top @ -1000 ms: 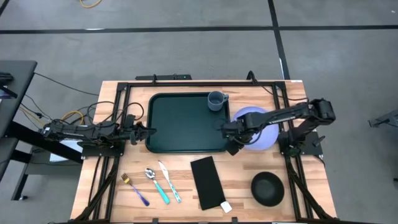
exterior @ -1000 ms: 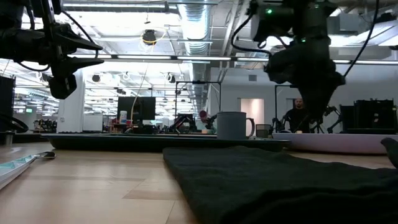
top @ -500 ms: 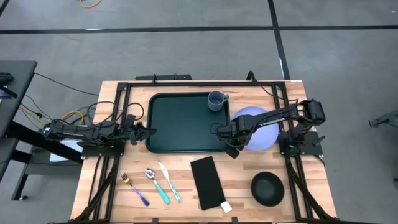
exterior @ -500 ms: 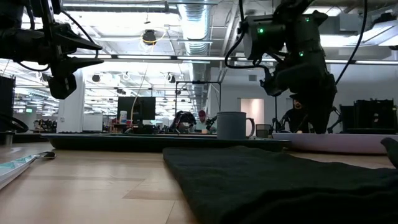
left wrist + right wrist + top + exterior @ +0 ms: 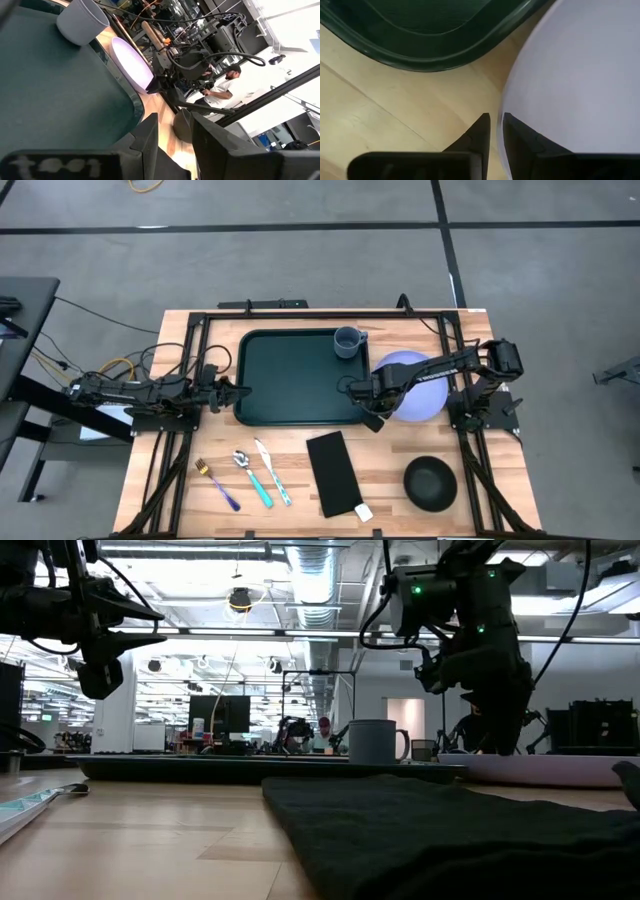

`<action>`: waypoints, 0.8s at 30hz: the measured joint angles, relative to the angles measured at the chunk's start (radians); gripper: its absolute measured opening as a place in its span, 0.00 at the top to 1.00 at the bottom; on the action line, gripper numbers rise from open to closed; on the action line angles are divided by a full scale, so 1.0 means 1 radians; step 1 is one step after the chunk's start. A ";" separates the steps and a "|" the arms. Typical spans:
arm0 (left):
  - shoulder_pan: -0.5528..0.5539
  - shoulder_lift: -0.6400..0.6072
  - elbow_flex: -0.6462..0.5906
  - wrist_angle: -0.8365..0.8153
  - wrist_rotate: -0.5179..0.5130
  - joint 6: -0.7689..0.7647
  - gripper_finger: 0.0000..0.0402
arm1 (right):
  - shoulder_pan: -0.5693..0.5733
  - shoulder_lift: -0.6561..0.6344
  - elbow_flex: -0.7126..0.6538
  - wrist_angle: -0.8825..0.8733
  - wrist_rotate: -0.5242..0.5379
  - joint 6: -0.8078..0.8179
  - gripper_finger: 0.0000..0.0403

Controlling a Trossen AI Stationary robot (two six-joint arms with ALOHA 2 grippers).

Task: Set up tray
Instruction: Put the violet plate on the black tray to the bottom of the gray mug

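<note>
The dark green tray (image 5: pixel 295 377) lies flat in the middle of the table, with a grey mug (image 5: pixel 347 342) standing in its far right corner. A lavender plate (image 5: pixel 412 386) rests on the wood just right of the tray. My right gripper (image 5: pixel 372 416) is down at the plate's near left rim, beside the tray's near right corner (image 5: pixel 435 45), and is almost shut. My left gripper (image 5: pixel 226 390) hangs open above the tray's left rim, raised off the table in the low view (image 5: pixel 100 670). My right gripper (image 5: pixel 496 127) has the plate's rim (image 5: pixel 504 107) in the narrow gap between its two fingers. One finger (image 5: pixel 517 140) lies over the plate and the other (image 5: pixel 479 134) over the wood. It comes almost straight down from above. The plate lies flat on the table.
On the near half of the table lie a black napkin (image 5: pixel 333 470), a black bowl (image 5: pixel 430 483), a small white piece (image 5: pixel 363 511), and a fork (image 5: pixel 218 483), spoon (image 5: pixel 250 475) and knife (image 5: pixel 272 472). People show in the room beyond.
My right arm has drawn its elbow in. Its gripper has shifted toward the table's left and sunk toward the plate's near left rim, mostly in the first half second. The plate, the tray and my left arm have stayed where they were.
</note>
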 joint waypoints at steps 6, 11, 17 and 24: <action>0.000 0.000 0.000 0.000 0.000 0.000 0.75 | 0.001 0.000 -0.003 0.025 0.003 -0.020 0.91; 0.000 0.000 0.000 0.000 0.000 0.000 0.75 | 0.001 0.000 -0.042 0.057 0.000 -0.022 0.92; 0.000 0.000 0.000 0.000 0.000 0.000 0.75 | -0.001 0.000 -0.050 0.064 0.022 -0.023 0.93; 0.000 0.000 0.000 0.000 0.000 0.000 0.75 | -0.001 -0.001 -0.050 0.062 0.026 -0.023 0.99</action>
